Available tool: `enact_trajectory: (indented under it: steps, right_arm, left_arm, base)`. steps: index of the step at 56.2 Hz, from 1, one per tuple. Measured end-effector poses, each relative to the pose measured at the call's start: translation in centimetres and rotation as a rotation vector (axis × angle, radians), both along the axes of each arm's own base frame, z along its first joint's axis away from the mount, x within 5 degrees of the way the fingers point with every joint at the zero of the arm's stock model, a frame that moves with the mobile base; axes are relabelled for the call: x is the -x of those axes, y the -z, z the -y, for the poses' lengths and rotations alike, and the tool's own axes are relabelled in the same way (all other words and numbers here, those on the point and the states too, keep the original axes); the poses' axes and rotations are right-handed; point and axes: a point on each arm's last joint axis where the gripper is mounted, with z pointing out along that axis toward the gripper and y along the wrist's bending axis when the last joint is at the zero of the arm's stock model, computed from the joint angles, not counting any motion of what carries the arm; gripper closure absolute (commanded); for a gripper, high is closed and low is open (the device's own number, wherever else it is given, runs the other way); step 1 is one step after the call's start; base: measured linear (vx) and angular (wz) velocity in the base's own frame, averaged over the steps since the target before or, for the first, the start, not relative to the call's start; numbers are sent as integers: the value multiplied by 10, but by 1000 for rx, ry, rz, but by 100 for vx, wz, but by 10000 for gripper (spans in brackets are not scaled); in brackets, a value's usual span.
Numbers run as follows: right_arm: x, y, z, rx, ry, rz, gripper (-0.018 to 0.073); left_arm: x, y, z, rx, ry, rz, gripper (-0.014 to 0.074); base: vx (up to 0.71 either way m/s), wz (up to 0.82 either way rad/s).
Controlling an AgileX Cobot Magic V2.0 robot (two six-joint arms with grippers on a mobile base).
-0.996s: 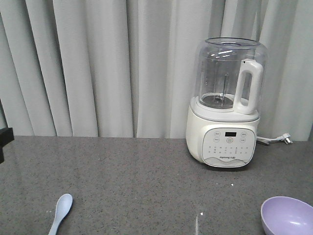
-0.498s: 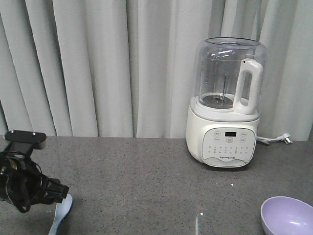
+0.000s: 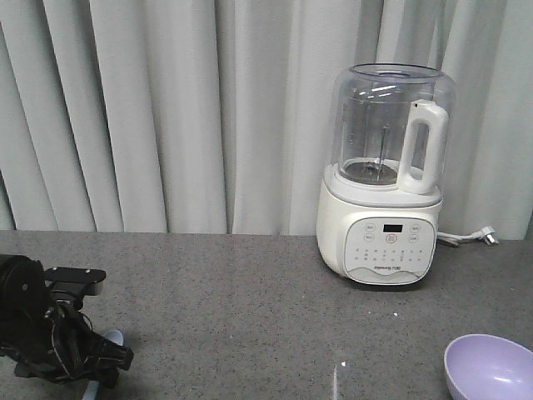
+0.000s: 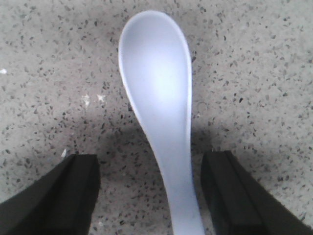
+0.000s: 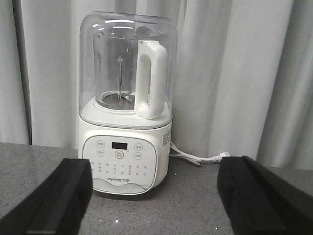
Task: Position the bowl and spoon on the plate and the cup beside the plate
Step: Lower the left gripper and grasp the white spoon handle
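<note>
Low over the speckled counter (image 4: 254, 73), left gripper (image 4: 151, 169) straddles the spoon (image 4: 156, 83) handle w/ fingers apart, no contact. Risk: thin slick handle pivots or squirts out on closing. Right gripper (image 5: 154, 196) also spread, empty. Count: 1 spoon, 1 lavender bowl (image 3: 490, 367) far right, 1 blender (image 5: 124, 98); plate & cup not visible.

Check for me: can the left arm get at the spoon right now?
Probably yes. The left gripper is open, its fingers straddle the handle of the spoon on the counter, and nothing else lies between them.
</note>
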Motion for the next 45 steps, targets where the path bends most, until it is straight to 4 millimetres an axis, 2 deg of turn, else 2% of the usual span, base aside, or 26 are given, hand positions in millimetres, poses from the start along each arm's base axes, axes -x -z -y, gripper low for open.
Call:
enact_trajectory:
  steps: [14, 19, 23, 32, 45]
  right_arm:
    - [0, 0, 0, 0, 0, 3, -12]
    - [0, 0, 0, 0, 0, 3, -12]
    - [0, 0, 0, 0, 0, 3, -12]
    - [0, 0, 0, 7, -1, 3, -12]
    - [0, 0, 0, 7, -1, 3, -12]
  left_arm:
    - [-3, 8, 6, -12, 17, -35, 138]
    - [-5, 9, 10, -20, 31, -34, 195]
    - [-6, 10, 14, -31, 50, -28, 288]
    - [-4, 10, 20, -43, 75, -25, 599]
    - [-2, 6, 20, -46, 75, -57, 604]
  base:
    - [0, 0]
    - [0, 0]
    - [0, 0]
    - [0, 0]
    - [0, 0]
